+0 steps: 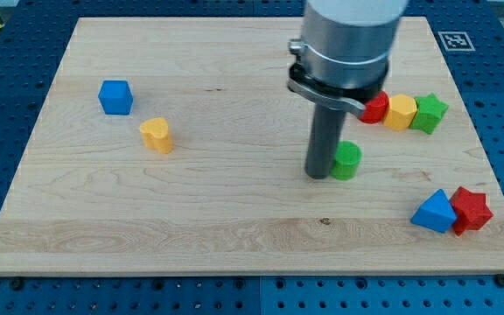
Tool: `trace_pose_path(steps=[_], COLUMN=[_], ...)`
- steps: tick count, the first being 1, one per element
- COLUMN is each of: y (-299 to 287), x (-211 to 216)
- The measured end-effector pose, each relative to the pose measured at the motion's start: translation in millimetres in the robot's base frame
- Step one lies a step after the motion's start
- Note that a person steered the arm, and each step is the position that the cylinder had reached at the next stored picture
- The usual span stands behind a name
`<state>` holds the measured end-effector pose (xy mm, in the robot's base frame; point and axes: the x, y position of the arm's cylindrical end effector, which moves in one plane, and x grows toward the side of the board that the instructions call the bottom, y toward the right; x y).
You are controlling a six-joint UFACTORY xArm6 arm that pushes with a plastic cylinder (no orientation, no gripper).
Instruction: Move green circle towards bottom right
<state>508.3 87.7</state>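
Observation:
The green circle [347, 161] stands on the wooden board [234, 219], right of centre. My tip [320, 173] rests on the board right beside the circle's left side, touching or nearly touching it. The dark rod rises from there to the grey arm body [348, 44] at the view's top.
A red block [375, 107], a yellow hexagon [400, 113] and a green star [429, 113] sit in a row at the right. A blue triangle [434, 212] and a red star [471, 210] lie at the bottom right. A blue cube [115, 96] and a yellow heart [157, 135] are at the left.

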Motion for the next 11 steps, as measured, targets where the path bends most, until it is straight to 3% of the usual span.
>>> trace_pose_path(steps=[1, 2, 3, 4, 8, 9, 11], y=[28.8, 9.4, -7.7, 16.7, 47.0, 39.1, 67.0], x=[11.0, 8.5, -16.6, -20.0, 3.0, -23.1, -29.2])
